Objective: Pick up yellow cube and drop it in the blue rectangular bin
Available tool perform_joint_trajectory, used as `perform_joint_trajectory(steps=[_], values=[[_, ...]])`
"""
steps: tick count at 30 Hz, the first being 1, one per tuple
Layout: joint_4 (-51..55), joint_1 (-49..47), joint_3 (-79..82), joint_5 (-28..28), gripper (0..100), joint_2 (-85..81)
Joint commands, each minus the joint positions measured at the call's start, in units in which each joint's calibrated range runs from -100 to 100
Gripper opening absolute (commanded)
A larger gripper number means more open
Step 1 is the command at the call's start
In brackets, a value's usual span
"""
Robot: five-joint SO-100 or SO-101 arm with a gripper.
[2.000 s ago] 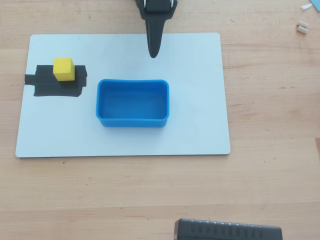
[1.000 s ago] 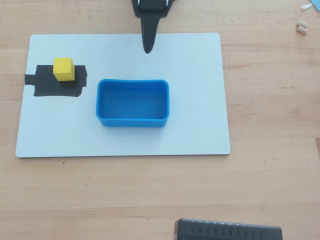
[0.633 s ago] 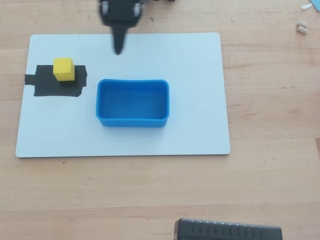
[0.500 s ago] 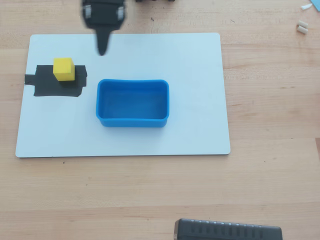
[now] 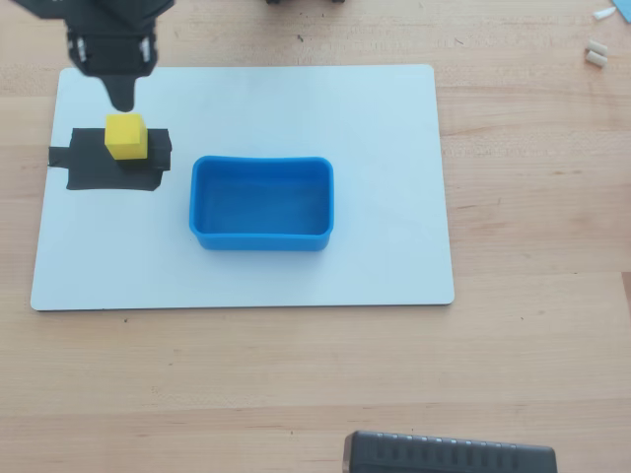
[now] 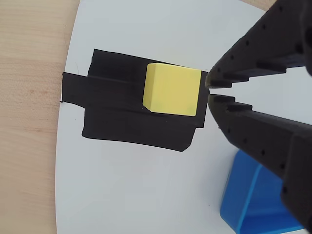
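The yellow cube (image 5: 126,136) sits on a flat black tape patch (image 5: 104,169) at the left of a white board; in the wrist view the cube (image 6: 171,89) lies just left of the fingertips. My gripper (image 5: 121,97) hangs just beyond the cube's far side, apart from it. In the wrist view my gripper (image 6: 209,91) has its two black jaws almost together with only a thin slit between them, and nothing is held. The blue rectangular bin (image 5: 261,236) stands empty in the middle of the board, to the right of the cube; one corner of it shows in the wrist view (image 6: 243,195).
The white board (image 5: 385,138) lies on a wooden table. A black device (image 5: 449,455) sits at the near table edge. Small white bits (image 5: 595,51) lie at the far right corner.
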Motion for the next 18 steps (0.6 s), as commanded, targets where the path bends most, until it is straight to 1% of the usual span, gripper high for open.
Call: perform_joint_trajectory(steps=[1, 3, 5, 9, 13, 18], values=[[0.5, 2.3, -6.6, 0.8, 3, 3.8], [0.5, 2.8, -6.0, 0.8, 11, 3.9], [0.5, 3.6, -6.0, 0.7, 15, 3.8], [0.3, 6.0, -5.7, 0.5, 30, 4.1], [0.5, 6.0, -5.2, 0.7, 33, 5.5], [-0.2, 4.9, -4.1, 0.5, 34, 8.2]])
